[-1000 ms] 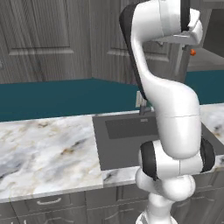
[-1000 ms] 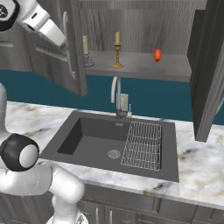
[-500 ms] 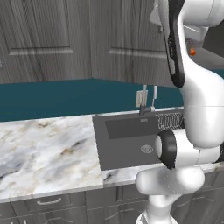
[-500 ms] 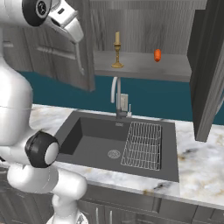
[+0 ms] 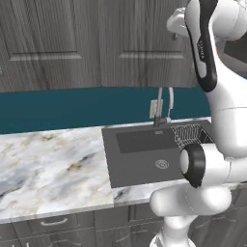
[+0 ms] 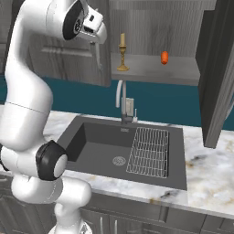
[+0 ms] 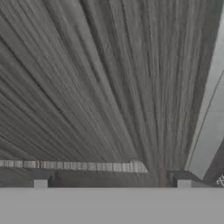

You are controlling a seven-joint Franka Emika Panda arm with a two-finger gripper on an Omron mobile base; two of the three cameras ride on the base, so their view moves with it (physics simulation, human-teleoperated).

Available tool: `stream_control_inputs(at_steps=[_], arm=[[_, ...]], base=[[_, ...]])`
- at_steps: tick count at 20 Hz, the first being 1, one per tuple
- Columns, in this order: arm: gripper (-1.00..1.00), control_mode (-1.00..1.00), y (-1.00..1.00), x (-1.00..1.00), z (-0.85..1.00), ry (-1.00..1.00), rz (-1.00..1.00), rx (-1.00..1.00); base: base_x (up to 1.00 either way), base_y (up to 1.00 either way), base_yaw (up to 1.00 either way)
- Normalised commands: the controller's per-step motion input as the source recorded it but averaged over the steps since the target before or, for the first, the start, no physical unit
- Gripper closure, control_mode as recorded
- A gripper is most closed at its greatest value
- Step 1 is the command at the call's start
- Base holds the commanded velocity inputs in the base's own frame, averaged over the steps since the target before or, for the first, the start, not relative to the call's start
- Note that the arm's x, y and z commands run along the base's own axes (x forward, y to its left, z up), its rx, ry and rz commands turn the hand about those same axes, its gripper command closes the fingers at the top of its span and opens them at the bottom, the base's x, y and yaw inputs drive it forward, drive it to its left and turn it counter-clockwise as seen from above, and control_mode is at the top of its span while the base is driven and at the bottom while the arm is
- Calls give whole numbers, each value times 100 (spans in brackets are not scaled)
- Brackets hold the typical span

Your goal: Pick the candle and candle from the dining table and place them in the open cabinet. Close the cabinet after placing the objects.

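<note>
The brass candle [image 6: 122, 52] is sitting upright on the shelf [image 6: 155, 74] inside the open cabinet [image 6: 215, 68], near the shelf's left end. At about 3 o'clock from it, well apart on the same shelf, there's a small orange-red block [image 6: 164, 57]. At 9 o'clock from the candle a cabinet door [image 6: 68, 50] hangs swung out, with its long silver handle [image 6: 98, 55] just beside the robot's hand. The end effector [image 7: 112, 186] is pointed right at that door's wood grain, and its fingers are spread wide with nothing between them; the handle [image 7: 210, 127] runs down the right side of the hand view. Down at 6 o'clock from the shelf is the faucet [image 6: 122, 103], then the dark sink [image 6: 114, 151] with a wire rack [image 6: 148, 151] in its right half. All of that sits in a marble counter [image 6: 215, 178], which stretches off left in the left base view [image 5: 48, 159].
</note>
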Motion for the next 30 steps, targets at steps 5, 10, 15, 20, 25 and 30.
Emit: stream_control_inputs(at_steps=[5, 10, 15, 20, 25, 30], arm=[[-100, -100, 0, 100, -94, -39, 21, -12], [-100, -100, 0, 96, -31, -43, 13, 2], [-100, -100, 0, 74, 0, -15, 13, 1], [-100, -100, -5, 5, 0, 0, 5, 0], [-100, -100, -39, -61, 2, -1, 0, 0], [-100, -100, -50, -87, 10, 0, 0, 0]], base=[[0, 0, 0], [0, 0, 0], [0, 0, 0], [0, 0, 0], [0, 0, 0], [0, 0, 0]])
